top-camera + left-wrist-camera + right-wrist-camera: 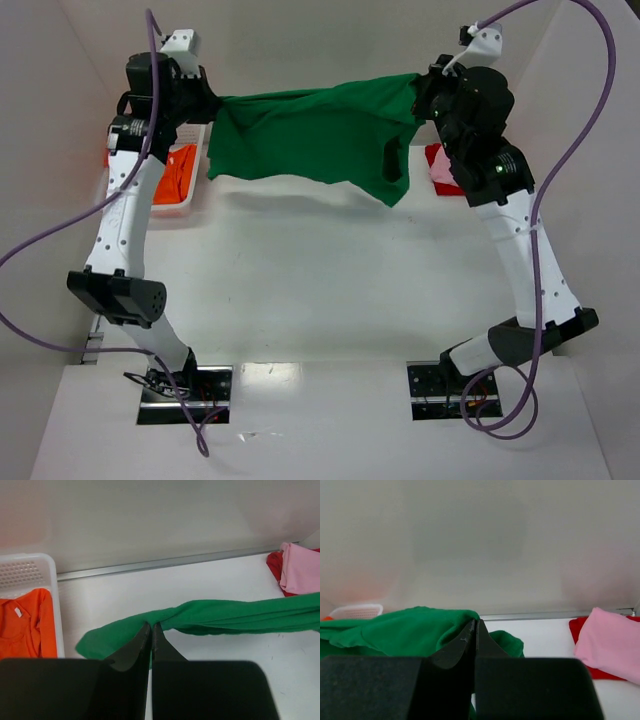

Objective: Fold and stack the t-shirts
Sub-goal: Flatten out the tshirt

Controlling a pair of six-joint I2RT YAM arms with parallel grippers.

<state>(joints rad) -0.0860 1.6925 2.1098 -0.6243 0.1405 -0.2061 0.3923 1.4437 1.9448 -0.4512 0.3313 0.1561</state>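
Note:
A bright green t-shirt (310, 135) hangs stretched in the air between both grippers, above the far part of the table. My left gripper (212, 103) is shut on its left end; the wrist view shows the jaws (151, 626) pinching green cloth (235, 615). My right gripper (425, 88) is shut on its right end, jaws (475, 623) closed on the green cloth (395, 630). An orange t-shirt (176, 172) lies in the basket at the left. A folded pink t-shirt (612, 645) lies on a folded red one (580, 630) at the right.
A white plastic mesh basket (30, 572) stands at the far left by the left arm. White walls enclose the table on the back and sides. The folded pile (440, 165) sits partly behind the right arm.

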